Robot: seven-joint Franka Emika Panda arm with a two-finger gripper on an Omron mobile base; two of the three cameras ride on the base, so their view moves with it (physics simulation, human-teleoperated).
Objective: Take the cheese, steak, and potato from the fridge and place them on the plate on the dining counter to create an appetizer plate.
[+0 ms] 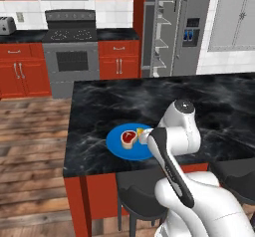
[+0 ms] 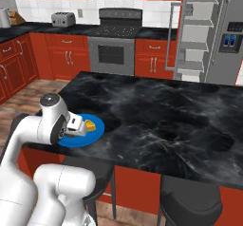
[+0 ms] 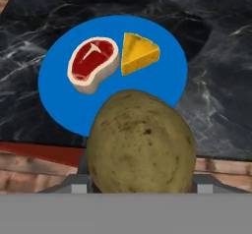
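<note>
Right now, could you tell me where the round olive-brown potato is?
In the hand view, the round olive-brown potato sits between the jaws, close to the camera, above the near edge of the flat blue plate holding the red steak and yellow-orange cheese wedge.

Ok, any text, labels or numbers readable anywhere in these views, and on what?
None can be read.
Fridge dispenser panel: blue marks, too small and blurred to make out.
Stove: no legible markings.
Toaster: no legible markings.
Plate, steak, cheese, potato: no writing.
</note>
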